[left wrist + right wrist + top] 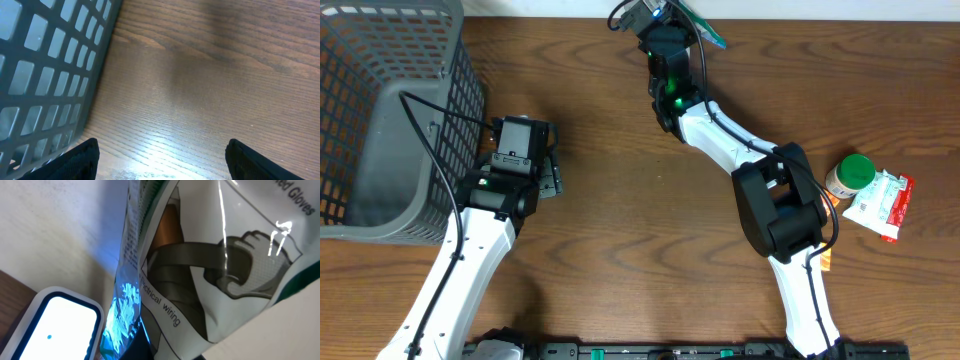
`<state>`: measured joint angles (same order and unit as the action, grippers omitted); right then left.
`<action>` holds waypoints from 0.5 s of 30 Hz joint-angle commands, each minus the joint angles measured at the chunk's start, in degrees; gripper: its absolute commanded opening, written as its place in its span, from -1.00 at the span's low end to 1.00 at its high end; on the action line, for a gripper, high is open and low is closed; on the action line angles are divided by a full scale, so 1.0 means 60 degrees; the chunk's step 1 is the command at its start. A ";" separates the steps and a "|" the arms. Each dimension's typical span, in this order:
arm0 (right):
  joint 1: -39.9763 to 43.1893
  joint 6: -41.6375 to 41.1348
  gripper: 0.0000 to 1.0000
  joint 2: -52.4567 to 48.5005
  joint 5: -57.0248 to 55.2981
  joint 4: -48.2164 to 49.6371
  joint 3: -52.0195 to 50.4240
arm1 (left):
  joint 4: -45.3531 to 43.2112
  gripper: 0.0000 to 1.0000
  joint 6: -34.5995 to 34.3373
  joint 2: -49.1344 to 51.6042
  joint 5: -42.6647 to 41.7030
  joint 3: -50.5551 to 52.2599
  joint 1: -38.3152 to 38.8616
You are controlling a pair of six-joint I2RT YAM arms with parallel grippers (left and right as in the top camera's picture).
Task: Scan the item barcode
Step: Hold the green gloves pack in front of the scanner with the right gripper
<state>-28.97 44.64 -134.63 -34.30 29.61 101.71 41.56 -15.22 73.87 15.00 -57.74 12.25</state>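
Wooden table [600, 250], far edge: right gripper [670, 22] is clenched on the glove packet [240, 255], holding it just above the glowing scanner [55, 325], apparently so the barcode catches the light. Left gripper [160, 162] hangs released beside the basket [460, 90], out of the way.

Overhead camera: fixed above, facing straight down on the table [620, 150], far enough off to take in both arms and the basket [450, 80]. Left wrist camera: low and close to the wood, angled forward and down past the left gripper [165, 167]. It shares the basket wall and adjoining tabletop with overhead. Right wrist camera: hard against the glove packet [235, 280], which also shows at overhead's top edge.
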 commanded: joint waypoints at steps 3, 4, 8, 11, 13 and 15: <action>-0.0171 -0.0539 -0.98 -0.0131 -0.0382 0.0040 0.0117 | -0.0004 0.63 -0.0018 -0.0004 0.0153 -0.0058 -0.0011; -0.0193 -0.0535 -0.98 -0.0146 -0.0382 0.0044 0.0117 | -0.0004 0.64 -0.0018 -0.0004 0.0153 -0.0058 -0.0011; -0.0346 -0.0124 -0.98 -0.0401 -0.0372 0.0197 0.0117 | -0.0004 0.64 -0.0018 -0.0004 0.0157 -0.0058 -0.0011; -0.0477 0.1596 -0.98 -0.0987 -0.0372 0.0994 0.0120 | -0.0004 0.63 -0.0018 -0.0004 0.0153 -0.0058 -0.0011; -0.0550 0.2455 -0.98 -0.1326 -0.0375 0.1628 0.0120 | -0.0004 0.64 -0.0018 -0.0004 0.0153 -0.0058 -0.0011; -0.0612 0.3424 -0.98 -0.1661 -0.0266 0.2204 0.0120 | -0.0004 0.64 -0.0018 -0.0004 0.0157 -0.0058 -0.0011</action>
<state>-31.79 53.71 -140.73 -36.07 40.40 101.89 41.52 -15.22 73.87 15.00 -57.71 12.25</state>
